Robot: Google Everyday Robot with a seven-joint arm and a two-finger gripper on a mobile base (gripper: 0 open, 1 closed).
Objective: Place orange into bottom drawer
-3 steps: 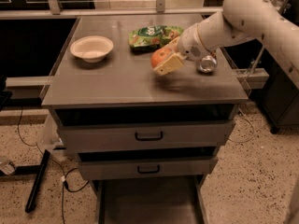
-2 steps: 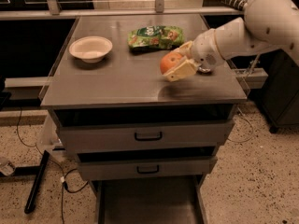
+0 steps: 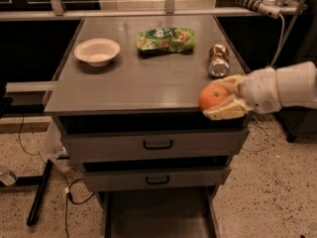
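Note:
The orange is held in my gripper, which is shut on it with one pale finger above and one below. The gripper reaches in from the right and holds the fruit in the air at the front right corner of the cabinet top. The bottom drawer is pulled out below, showing its flat gray floor and thin side walls at the bottom of the view. It lies lower and to the left of the gripper.
A white bowl, a green snack bag and a metal can sit on the cabinet top. The two upper drawer fronts with black handles are slightly ajar. A black stand leg and cables lie on the floor at left.
My gripper has carried the orange from over the cabinet top toward the front right corner and lower. The arm has drawn back to the right. The can is now uncovered.

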